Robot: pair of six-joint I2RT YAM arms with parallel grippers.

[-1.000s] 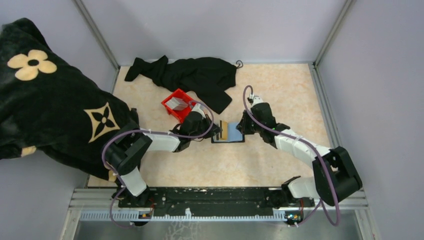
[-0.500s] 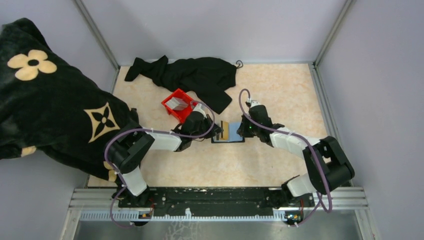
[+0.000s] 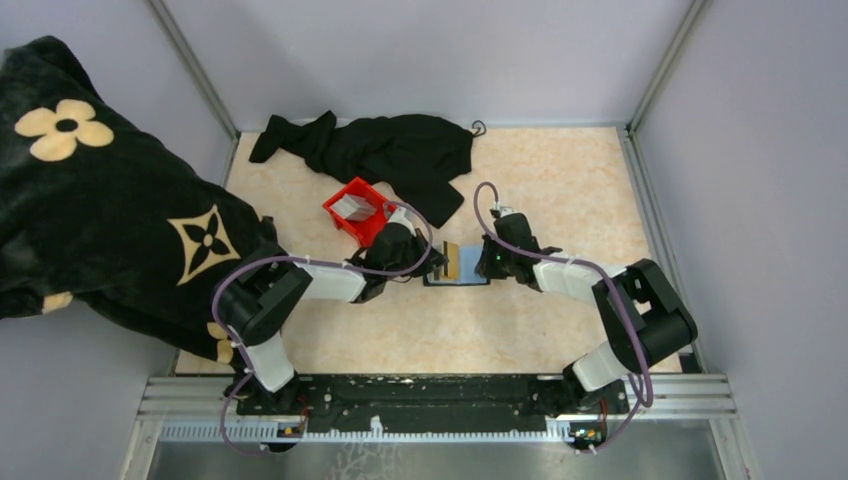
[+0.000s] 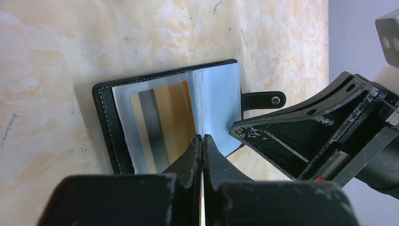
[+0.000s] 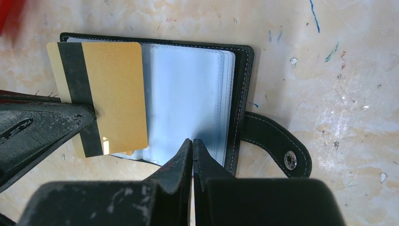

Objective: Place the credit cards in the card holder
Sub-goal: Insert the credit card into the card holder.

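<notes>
Black card holder (image 5: pixel 245 80) open, gold dark-striped card (image 5: pixel 115 94) held by left tool over clear sleeves (left tool (image 4: pixel 203 138), right tool (image 5: pixel 192 141) clenched)

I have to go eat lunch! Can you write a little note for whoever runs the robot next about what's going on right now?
Left hand: shut, tips at the open card holder's edge by its fold.
Right hand: shut, above the holder's clear sleeves.
Gold card: held edge-on in the left hand, above the holder.
Red bin: seems to hold more cards.
Done: holder opened, gold card brought to it.
To do: seat the gold card in a sleeve, then load the others.
</notes>
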